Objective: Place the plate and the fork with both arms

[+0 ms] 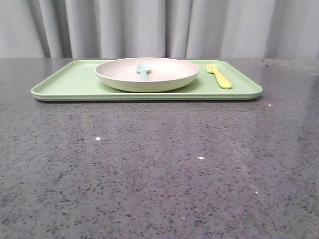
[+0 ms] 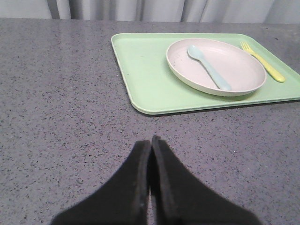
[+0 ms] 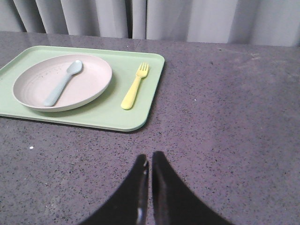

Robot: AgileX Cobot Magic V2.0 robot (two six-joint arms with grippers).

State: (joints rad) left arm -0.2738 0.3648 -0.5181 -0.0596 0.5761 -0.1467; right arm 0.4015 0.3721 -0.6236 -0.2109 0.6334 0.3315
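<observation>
The cream-white plate (image 1: 149, 74) sits on the light-green tray (image 1: 65, 82) at the far middle of the table, with a pale blue-green spoon (image 1: 143, 70) lying in it. The pale-yellow fork (image 1: 220, 76) lies on the tray to the right of the plate. Plate (image 2: 220, 68) and fork (image 2: 265, 67) show in the left wrist view, and plate (image 3: 89, 84) and fork (image 3: 134, 87) in the right wrist view. My left gripper (image 2: 151, 141) is shut and empty over bare table, well short of the tray. My right gripper (image 3: 150, 157) is shut and empty, also short of the tray. Neither gripper shows in the front view.
The dark speckled stone table (image 1: 159, 169) spreads in front of the tray. A grey curtain (image 1: 159, 27) hangs behind the table's far edge. The tray's left part (image 2: 140, 65) holds nothing.
</observation>
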